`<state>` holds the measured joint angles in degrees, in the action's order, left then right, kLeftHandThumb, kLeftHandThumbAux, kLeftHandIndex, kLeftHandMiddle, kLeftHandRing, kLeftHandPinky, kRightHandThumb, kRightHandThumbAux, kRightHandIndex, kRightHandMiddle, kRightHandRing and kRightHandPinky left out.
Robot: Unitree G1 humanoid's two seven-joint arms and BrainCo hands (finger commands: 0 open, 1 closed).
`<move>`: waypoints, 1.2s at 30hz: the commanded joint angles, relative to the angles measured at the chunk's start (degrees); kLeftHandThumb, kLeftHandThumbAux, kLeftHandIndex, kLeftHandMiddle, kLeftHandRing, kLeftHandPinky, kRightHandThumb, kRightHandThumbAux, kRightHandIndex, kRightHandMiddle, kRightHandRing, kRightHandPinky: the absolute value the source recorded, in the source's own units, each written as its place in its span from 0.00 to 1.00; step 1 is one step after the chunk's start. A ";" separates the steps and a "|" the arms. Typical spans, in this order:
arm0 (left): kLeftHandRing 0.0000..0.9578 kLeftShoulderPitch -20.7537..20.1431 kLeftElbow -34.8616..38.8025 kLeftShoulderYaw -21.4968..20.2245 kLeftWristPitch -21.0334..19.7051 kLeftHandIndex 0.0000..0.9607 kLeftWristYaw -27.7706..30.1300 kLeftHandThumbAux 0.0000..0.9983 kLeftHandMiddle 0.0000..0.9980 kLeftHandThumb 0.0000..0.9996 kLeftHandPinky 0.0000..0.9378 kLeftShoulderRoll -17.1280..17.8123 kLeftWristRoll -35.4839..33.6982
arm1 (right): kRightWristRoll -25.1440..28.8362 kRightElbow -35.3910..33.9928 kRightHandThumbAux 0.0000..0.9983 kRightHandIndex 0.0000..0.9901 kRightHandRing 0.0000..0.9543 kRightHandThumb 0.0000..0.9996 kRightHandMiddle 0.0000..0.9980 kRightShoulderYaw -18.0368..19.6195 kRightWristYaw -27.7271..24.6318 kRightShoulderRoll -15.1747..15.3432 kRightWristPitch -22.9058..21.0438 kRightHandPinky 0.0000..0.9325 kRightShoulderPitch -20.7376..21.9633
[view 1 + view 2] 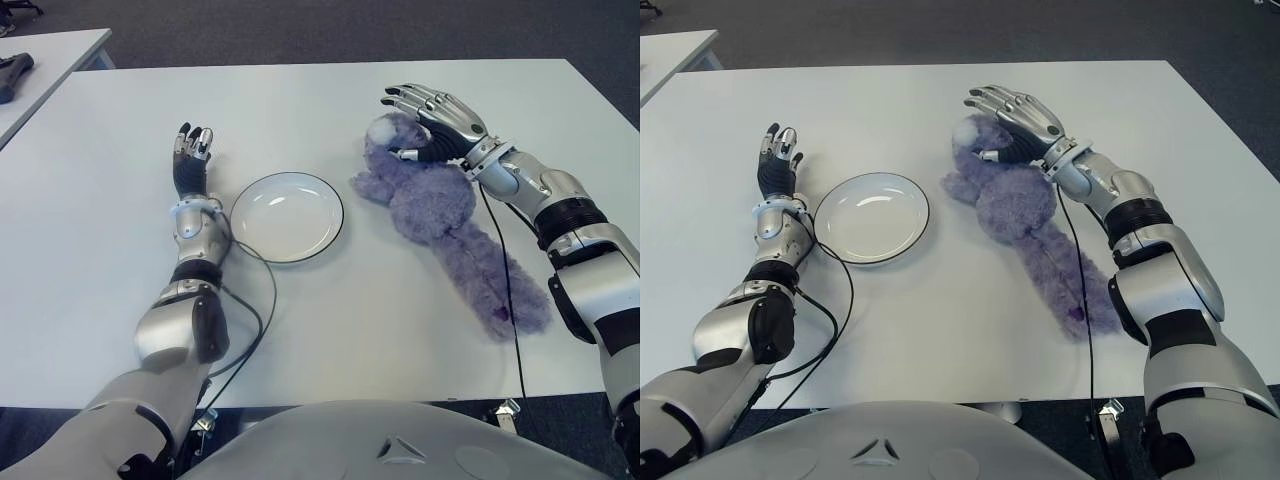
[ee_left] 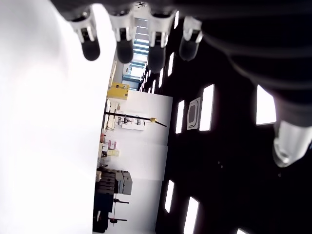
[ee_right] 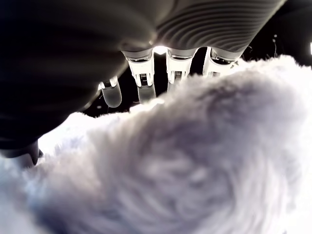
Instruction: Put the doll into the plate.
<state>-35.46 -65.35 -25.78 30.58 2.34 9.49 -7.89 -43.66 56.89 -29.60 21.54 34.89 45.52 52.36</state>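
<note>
A purple plush doll (image 1: pixel 440 215) lies on the white table (image 1: pixel 340 320), its head toward the far side and its long body stretching toward the near right. My right hand (image 1: pixel 425 120) hovers over the doll's head with the fingers (image 3: pixel 141 73) spread straight above the fur (image 3: pixel 185 180) and the thumb close to it, holding nothing. A white plate (image 1: pixel 287 217) with a dark rim sits just left of the doll. My left hand (image 1: pixel 192 155) shows left of the plate, fingers (image 2: pixel 124 46) extended and holding nothing.
A black cable (image 1: pixel 262 300) loops from my left forearm past the plate's near edge. Another cable (image 1: pixel 505 270) runs from my right wrist across the doll's body. A second table (image 1: pixel 50 60) with a dark object (image 1: pixel 14 72) stands at the far left.
</note>
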 commanded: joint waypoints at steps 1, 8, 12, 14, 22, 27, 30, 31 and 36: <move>0.08 14.71 -9.68 0.22 -2.08 0.06 -2.92 0.48 0.13 0.00 0.00 -6.70 -0.07 | -2.74 -0.66 0.47 0.04 0.05 0.36 0.00 -1.64 -1.83 -1.27 -2.38 0.15 0.36; 0.08 14.67 -9.67 0.67 -2.24 0.05 -3.58 0.48 0.13 0.00 0.00 -6.72 0.09 | -2.50 -0.26 0.51 0.03 0.04 0.40 0.00 -1.70 -1.32 -2.16 -3.31 0.12 0.38; 0.08 14.65 -9.67 0.87 -2.21 0.05 -3.70 0.49 0.13 0.00 0.00 -6.78 0.03 | -1.01 0.32 0.52 0.03 0.03 0.42 0.00 -1.29 -3.05 -2.92 -2.88 0.09 0.18; 0.07 14.66 -9.67 1.02 -2.23 0.05 -3.73 0.49 0.12 0.00 0.00 -6.78 0.06 | -0.25 0.39 0.53 0.02 0.02 0.41 0.00 -1.12 -4.24 -3.22 -2.60 0.08 -0.07; 0.06 14.64 -9.70 1.55 -2.51 0.05 -4.06 0.50 0.11 0.00 0.00 -6.85 -0.05 | 3.09 -0.90 0.53 0.00 0.01 0.37 0.00 -0.79 -10.01 -4.14 -0.91 0.10 -3.22; 0.06 14.76 -9.70 1.49 -2.17 0.05 -3.61 0.49 0.11 0.00 0.00 -6.88 -0.44 | 4.11 -1.49 0.53 0.02 0.05 0.38 0.01 -1.13 -12.62 -4.04 -0.52 0.16 -6.43; 0.06 14.78 -9.67 1.46 -2.17 0.04 -3.46 0.49 0.11 0.00 0.00 -6.91 -0.60 | 4.83 -1.51 0.54 0.01 0.06 0.37 0.00 -1.40 -13.99 -3.58 0.13 0.18 -9.13; 0.06 14.77 -9.66 1.42 -2.21 0.04 -3.45 0.49 0.11 0.00 0.00 -6.93 -0.67 | 5.04 -1.65 0.54 0.02 0.08 0.37 0.01 -1.35 -14.45 -3.54 0.16 0.23 -9.50; 0.06 14.70 -9.64 1.23 -2.44 0.05 -3.48 0.50 0.11 0.00 0.00 -7.03 -0.95 | 5.98 -3.51 0.54 0.02 0.11 0.38 0.02 -1.15 -16.25 -3.32 0.10 0.27 -10.90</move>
<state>-35.47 -65.36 -23.76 30.74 0.59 9.14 -7.85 -37.63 53.83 -28.92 10.50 32.39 44.84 48.51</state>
